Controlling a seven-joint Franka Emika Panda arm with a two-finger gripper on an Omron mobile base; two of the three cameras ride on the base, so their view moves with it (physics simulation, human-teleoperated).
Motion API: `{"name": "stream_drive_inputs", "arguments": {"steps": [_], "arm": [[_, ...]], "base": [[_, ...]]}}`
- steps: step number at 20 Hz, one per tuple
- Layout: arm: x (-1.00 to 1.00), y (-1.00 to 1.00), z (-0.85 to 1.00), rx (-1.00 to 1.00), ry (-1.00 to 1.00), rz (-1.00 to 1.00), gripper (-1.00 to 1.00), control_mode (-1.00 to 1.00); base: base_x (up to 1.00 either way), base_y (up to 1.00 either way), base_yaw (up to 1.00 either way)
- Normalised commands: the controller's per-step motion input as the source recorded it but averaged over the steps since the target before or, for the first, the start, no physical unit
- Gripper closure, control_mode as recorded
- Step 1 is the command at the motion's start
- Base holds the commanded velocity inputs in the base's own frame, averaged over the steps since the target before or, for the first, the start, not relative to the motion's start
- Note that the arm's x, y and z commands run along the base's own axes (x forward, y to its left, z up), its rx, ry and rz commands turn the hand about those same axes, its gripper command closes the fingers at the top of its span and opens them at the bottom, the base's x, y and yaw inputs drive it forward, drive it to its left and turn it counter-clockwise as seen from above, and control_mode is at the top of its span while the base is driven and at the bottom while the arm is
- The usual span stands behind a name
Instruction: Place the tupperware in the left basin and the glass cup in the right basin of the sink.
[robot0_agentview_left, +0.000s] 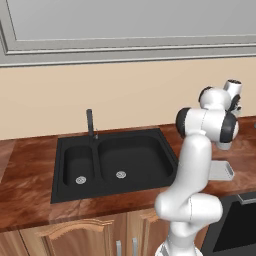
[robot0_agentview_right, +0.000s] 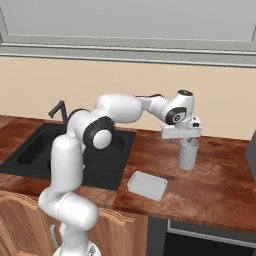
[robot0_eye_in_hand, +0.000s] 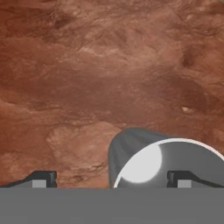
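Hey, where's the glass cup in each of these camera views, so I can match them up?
Left base view: I can't make it out; the arm covers that spot.
Right base view: glass cup upright on the counter, right of centre, under the gripper.
Hand view: its rim at bottom right.
Shared landmark: the reddish-brown counter it stands on.

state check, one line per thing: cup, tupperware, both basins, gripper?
glass cup: upright on the counter, right of the sink, under the gripper.
tupperware: flat on the counter, untouched.
left basin: empty.
right basin: empty.
gripper: fingers apart, straddling the cup's rim, not closed on it.
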Motion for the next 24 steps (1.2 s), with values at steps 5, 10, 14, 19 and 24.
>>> {"name": "stream_drive_inputs", "arguments": {"steps": [5, 10, 14, 19, 24], "arm": [[0.1, -0.09, -0.15, 0.0, -0.03, 0.0, -1.0, -1.0], [0.07, -0.1, -0.14, 0.0, -0.02, 0.0, -1.0, -1.0], [-0.01, -0.07, -0.23, 0.0, 0.0, 0.0, -1.0, -1.0], [0.0, 0.0, -0.27, 0.0, 0.0, 0.0, 1.0, -1.0], [-0.24, 0.07, 0.0, -0.01, -0.06, 0.0, 1.0, -1.0]], "base": [[0.0, 0.0, 0.0], [0.0, 0.0, 0.0], [0.0, 0.0, 0.0], [0.0, 0.0, 0.0], [0.0, 0.0, 0.0]]}}
